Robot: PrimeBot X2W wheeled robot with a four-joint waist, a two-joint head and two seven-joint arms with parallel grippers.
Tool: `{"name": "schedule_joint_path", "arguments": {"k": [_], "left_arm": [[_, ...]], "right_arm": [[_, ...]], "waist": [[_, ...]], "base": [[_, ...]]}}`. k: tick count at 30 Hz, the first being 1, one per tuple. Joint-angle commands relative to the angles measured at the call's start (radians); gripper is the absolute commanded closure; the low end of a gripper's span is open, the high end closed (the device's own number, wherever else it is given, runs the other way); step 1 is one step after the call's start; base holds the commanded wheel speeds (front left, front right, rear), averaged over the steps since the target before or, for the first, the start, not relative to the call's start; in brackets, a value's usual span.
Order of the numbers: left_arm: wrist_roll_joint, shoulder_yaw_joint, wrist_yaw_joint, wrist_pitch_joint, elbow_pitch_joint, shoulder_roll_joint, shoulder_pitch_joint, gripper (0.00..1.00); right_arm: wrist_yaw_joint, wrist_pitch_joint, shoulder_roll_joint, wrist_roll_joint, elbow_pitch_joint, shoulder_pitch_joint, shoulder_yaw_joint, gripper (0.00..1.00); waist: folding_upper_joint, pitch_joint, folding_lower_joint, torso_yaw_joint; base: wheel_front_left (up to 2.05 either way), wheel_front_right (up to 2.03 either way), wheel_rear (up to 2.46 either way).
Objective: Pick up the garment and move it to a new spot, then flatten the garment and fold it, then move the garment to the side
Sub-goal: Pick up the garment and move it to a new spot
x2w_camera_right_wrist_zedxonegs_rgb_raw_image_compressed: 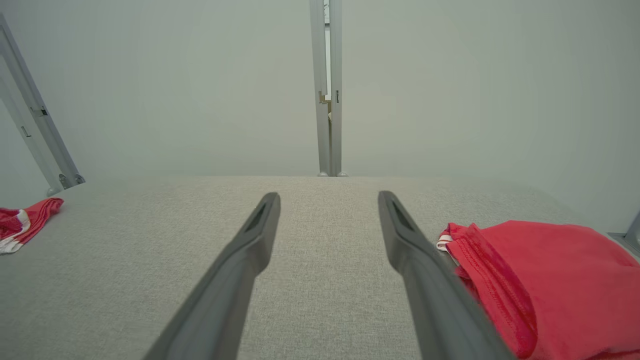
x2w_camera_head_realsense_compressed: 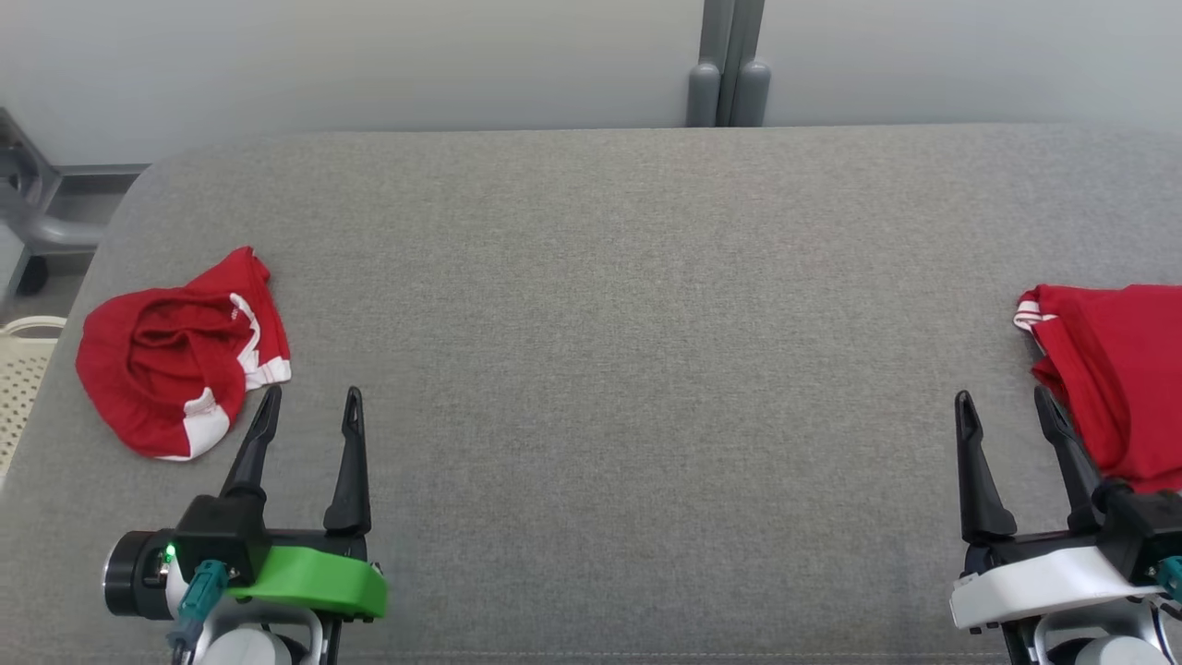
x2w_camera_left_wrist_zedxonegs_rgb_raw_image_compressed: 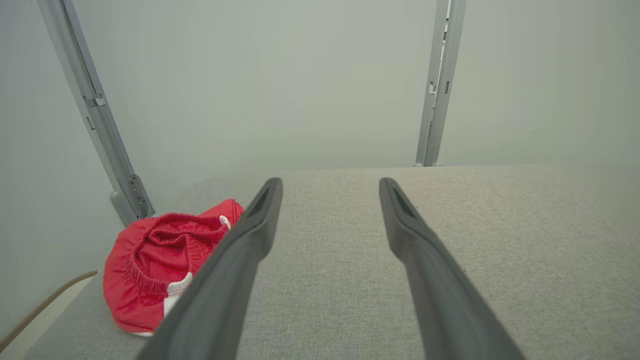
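Note:
A crumpled red garment point(x2w_camera_head_realsense_compressed: 166, 360) with white trim lies at the left of the grey fabric table point(x2w_camera_head_realsense_compressed: 628, 323). It also appears in the left wrist view point(x2w_camera_left_wrist_zedxonegs_rgb_raw_image_compressed: 150, 255), and far left in the right wrist view point(x2w_camera_right_wrist_zedxonegs_rgb_raw_image_compressed: 20, 222). My left gripper point(x2w_camera_head_realsense_compressed: 312, 395) point(x2w_camera_left_wrist_zedxonegs_rgb_raw_image_compressed: 330, 185) stands open just right of it, its left finger close to the cloth's edge, with nothing between the fingers. A second red garment point(x2w_camera_head_realsense_compressed: 1122, 369) point(x2w_camera_right_wrist_zedxonegs_rgb_raw_image_compressed: 550, 270), lying flatter, sits at the right edge. Beside it my right gripper point(x2w_camera_head_realsense_compressed: 1005, 397) point(x2w_camera_right_wrist_zedxonegs_rgb_raw_image_compressed: 328, 196) is open and empty, its right finger next to the cloth.
A white perforated basket point(x2w_camera_head_realsense_compressed: 23, 379) stands off the table's left edge. A grey post point(x2w_camera_head_realsense_compressed: 729, 65) rises behind the back edge against a pale wall. A grey frame point(x2w_camera_head_realsense_compressed: 37, 212) is at the far left. Bare table stretches between the two garments.

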Motion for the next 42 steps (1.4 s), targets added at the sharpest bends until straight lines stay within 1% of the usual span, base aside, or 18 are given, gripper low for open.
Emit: {"name": "schedule_joint_path", "arguments": {"k": [1,11,12,15,18,25,35,38,42], "left_arm": [[-0.008,0.005,0.004,-0.004,-0.002,0.005,-0.01,0.0],[-0.019,0.038,0.025,-0.007,-0.03,-0.003,0.016,0.0],[-0.024,0.047,0.027,-0.007,-0.033,-0.005,0.023,0.0],[-0.026,0.057,0.032,-0.007,-0.037,-0.008,0.039,0.0],[-0.031,0.068,0.034,-0.007,-0.047,-0.014,0.049,0.0],[-0.026,0.077,0.023,-0.007,-0.055,-0.02,0.053,0.0],[-0.025,0.089,0.008,-0.007,-0.064,-0.033,0.02,0.0],[-0.061,0.099,-0.019,-0.003,-0.071,-0.03,-0.017,0.0],[-0.104,0.125,-0.066,0.054,-0.077,0.024,-0.114,0.0]], "right_arm": [[-0.002,0.0,-0.001,-0.003,-0.006,0.0,0.002,0.0],[-0.002,0.023,-0.002,-0.022,-0.02,-0.027,0.041,0.0],[-0.002,0.026,-0.002,-0.019,-0.018,-0.026,0.049,0.0],[-0.002,0.031,-0.002,-0.011,-0.011,-0.026,0.061,0.0],[-0.002,0.032,-0.002,-0.005,-0.008,-0.029,0.072,0.0],[-0.002,0.034,-0.002,-0.004,-0.006,-0.033,0.081,0.0],[-0.002,0.041,-0.003,0.001,-0.017,-0.048,0.091,0.0],[-0.002,0.047,-0.005,0.003,-0.022,-0.054,0.094,0.0],[-0.002,0.057,-0.015,0.014,-0.027,-0.079,0.101,0.0]], "waist": [[-0.0001,0.005,0.0001,0.039],[-0.0001,0.006,0.0001,0.239],[-0.0001,0.003,0.0001,0.273],[-0.0001,-0.004,0.0001,0.314],[-0.0001,-0.005,0.0001,0.34],[-0.0001,0.002,0.0001,0.362],[-0.0001,0.035,0.0001,0.354],[-0.0001,0.05,0.0001,0.347],[-0.0001,0.093,0.0001,0.321]], "base": [[0.0,0.0,0.0],[0.0,0.0,0.0],[0.0,0.0,0.0],[0.0,0.0,0.0],[0.0,0.0,0.0],[0.0,0.0,0.0],[0.0,0.0,0.0],[0.0,0.0,0.0],[0.0,0.0,0.0]]}}
